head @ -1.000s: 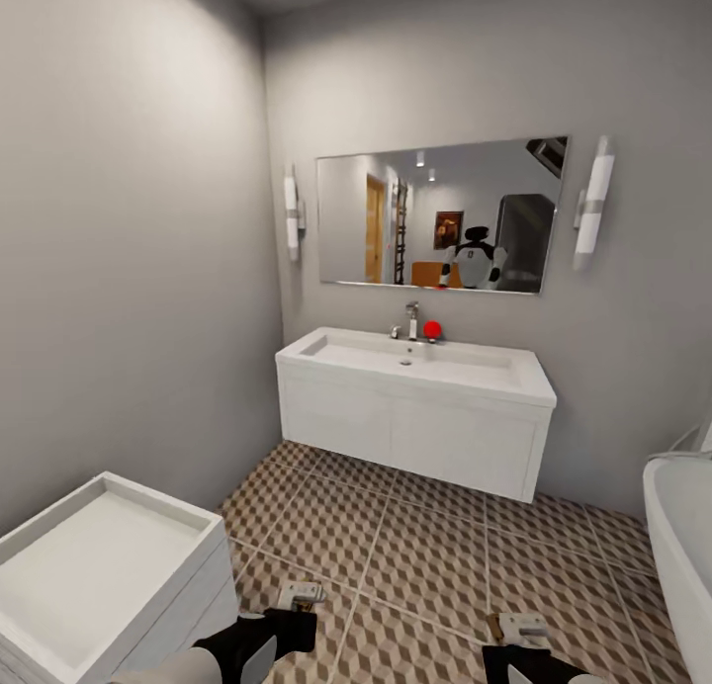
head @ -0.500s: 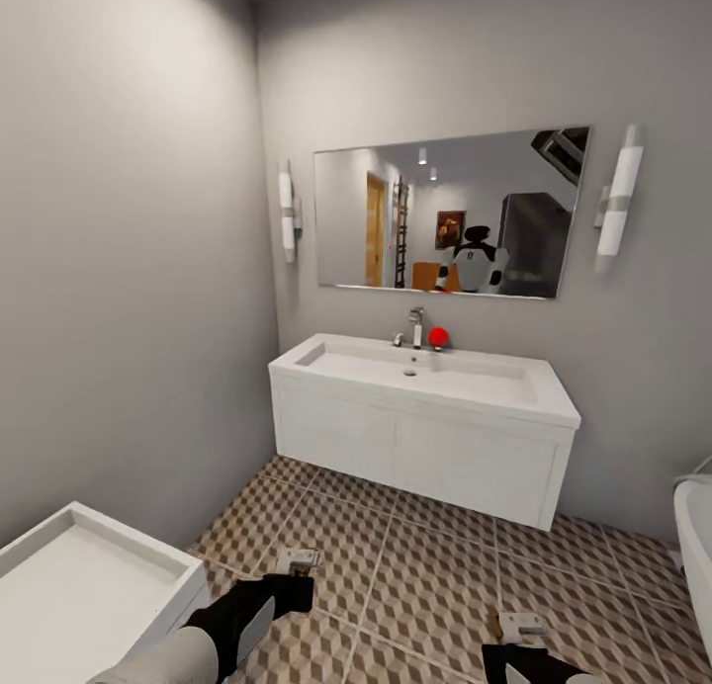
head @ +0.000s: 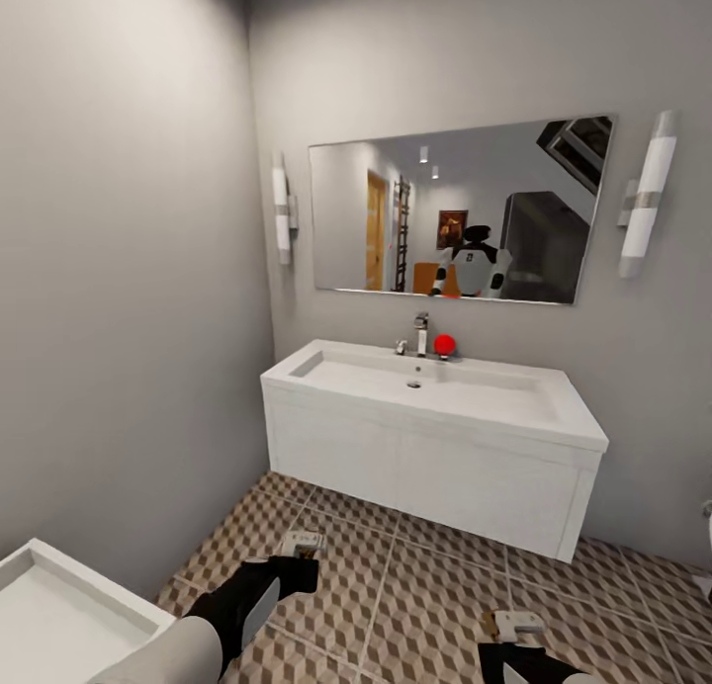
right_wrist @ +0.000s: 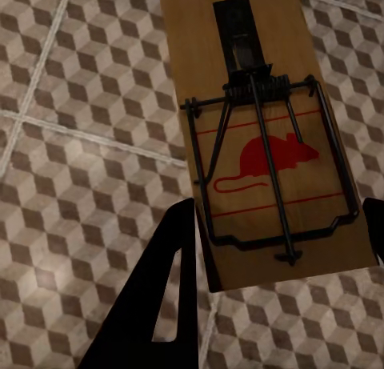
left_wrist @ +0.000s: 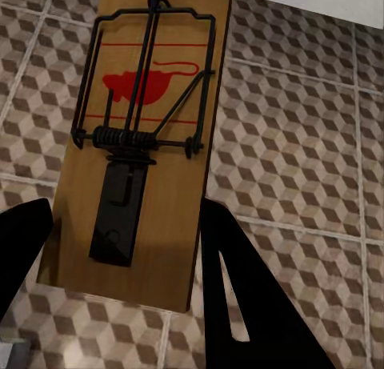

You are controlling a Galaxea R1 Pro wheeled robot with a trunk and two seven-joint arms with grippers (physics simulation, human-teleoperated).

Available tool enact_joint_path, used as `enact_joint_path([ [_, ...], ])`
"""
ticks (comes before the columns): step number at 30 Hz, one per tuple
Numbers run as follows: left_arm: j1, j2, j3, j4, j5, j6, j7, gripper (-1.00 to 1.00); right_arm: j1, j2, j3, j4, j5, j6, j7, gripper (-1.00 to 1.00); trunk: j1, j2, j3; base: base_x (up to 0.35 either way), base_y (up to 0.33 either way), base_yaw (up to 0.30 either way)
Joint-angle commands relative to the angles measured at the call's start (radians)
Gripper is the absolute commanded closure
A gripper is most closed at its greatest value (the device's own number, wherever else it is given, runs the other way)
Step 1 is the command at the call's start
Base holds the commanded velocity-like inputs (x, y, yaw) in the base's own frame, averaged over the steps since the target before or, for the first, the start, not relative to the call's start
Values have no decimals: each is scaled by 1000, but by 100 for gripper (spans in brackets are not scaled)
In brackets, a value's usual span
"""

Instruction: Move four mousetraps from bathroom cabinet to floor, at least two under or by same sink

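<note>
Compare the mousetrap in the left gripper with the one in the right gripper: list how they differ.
The left gripper grips its mousetrap at the end with the black plate, so its mouse print sits far from the fingers. The right gripper grips its mousetrap at the mouse-print end, black plate farthest out. Both are brown wooden boards with red mouse prints, held above the bathroom floor.

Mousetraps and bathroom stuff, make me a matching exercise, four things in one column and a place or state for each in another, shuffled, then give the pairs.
Things:
1. left gripper
2. right gripper
3. red ball
4. mirror

Places or states:
A. on the wall above the bathroom sink
B. beside the chrome tap
C. shut on the left mousetrap, above the bathroom floor
D. shut on the right mousetrap

Pairs: 1-C, 2-D, 3-B, 4-A
</note>
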Motion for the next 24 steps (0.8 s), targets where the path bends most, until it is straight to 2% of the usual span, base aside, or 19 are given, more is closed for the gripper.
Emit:
enact_joint_path([
  [1,0,-1,-6,-1,8,6,1,100,-1,0,-8,2,9,2,-2,100,0,-1,-1,72,0,-113],
  [24,0,-3,-6,11,17,3,2,100,-1,-1,-6,2,9,2,1,100,0,-1,-1,7,0,-226],
])
